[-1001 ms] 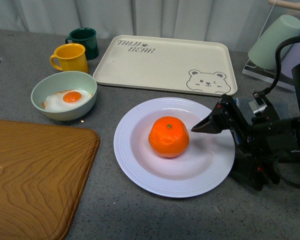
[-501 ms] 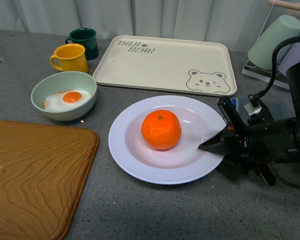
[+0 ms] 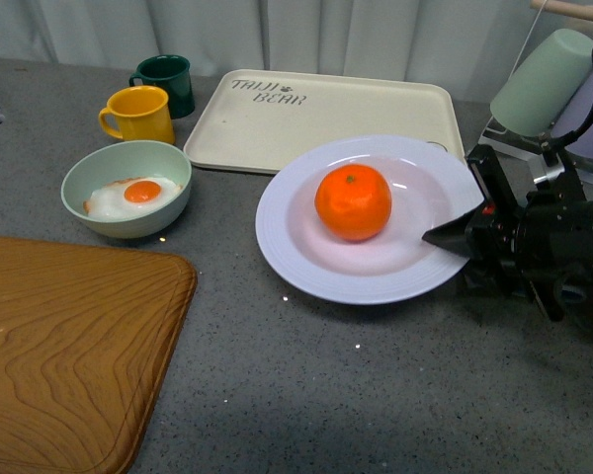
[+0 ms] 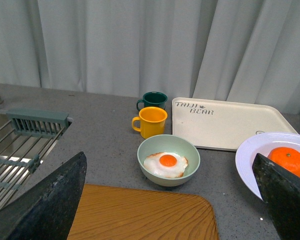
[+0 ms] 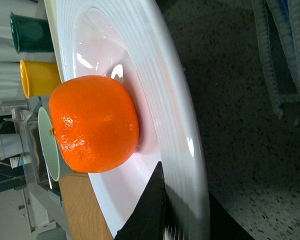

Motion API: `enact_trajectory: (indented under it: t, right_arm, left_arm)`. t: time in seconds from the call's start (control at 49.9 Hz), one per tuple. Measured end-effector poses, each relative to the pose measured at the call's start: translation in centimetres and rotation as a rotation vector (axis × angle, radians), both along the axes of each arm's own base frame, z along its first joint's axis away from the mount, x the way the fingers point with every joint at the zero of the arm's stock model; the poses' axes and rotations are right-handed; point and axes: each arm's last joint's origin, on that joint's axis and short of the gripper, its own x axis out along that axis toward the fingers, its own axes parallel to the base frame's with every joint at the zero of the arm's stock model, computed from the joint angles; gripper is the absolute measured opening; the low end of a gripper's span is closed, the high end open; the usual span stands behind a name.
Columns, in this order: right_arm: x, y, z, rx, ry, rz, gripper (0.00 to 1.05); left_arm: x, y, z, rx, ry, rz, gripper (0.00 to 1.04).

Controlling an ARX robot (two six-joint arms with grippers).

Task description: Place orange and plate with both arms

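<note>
Grey speckled counter (image 3: 376,395) w/ pale pleated curtain (image 3: 306,35) behind, wood board (image 3: 69,346) front-left.

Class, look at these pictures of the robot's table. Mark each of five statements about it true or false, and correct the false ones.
1. The orange lies on the white plate. True.
2. The right gripper grips the plate at its rim. True.
3. The yellow mug stands on the cream tray. False: it stands on the table, beside the tray.
4. The pale green bowl is empty. False: it holds a fried egg.
5. The left gripper holds the orange. False: it is open and holds nothing.
</note>
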Motion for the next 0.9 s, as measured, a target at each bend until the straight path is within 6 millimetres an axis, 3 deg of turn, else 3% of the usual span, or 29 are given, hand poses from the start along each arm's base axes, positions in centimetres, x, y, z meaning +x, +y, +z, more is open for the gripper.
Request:
enact_trajectory:
  t: [0.22,0.4,0.601,0.761,0.901]
  right_arm:
    - [3.8,1.0,1.9,0.047,-0.05,-0.019,0.04]
    - [10.0,2.7,2.0,0.082,-0.045,-0.052,0.04]
    - [15.3,3.8,1.7,0.111,-0.037,-0.083,0.04]
    - [18.0,4.6,1.4,0.097,-0.01,-0.089,0.04]
    - [18.9,5.3,1.0,0.062,0.02,-0.097,0.04]
  left_arm:
    - [0.0,0.0,0.0,0.0,0.0,0.0,0.98]
    - [0.0,0.0,0.0,0.0,0.0,0.0,0.98]
    - [0.0,0.0,0.0,0.0,0.0,0.0,0.98]
    - [0.0,0.0,0.0,0.0,0.0,0.0,0.98]
    - [0.0,0.0,0.0,0.0,0.0,0.0,0.98]
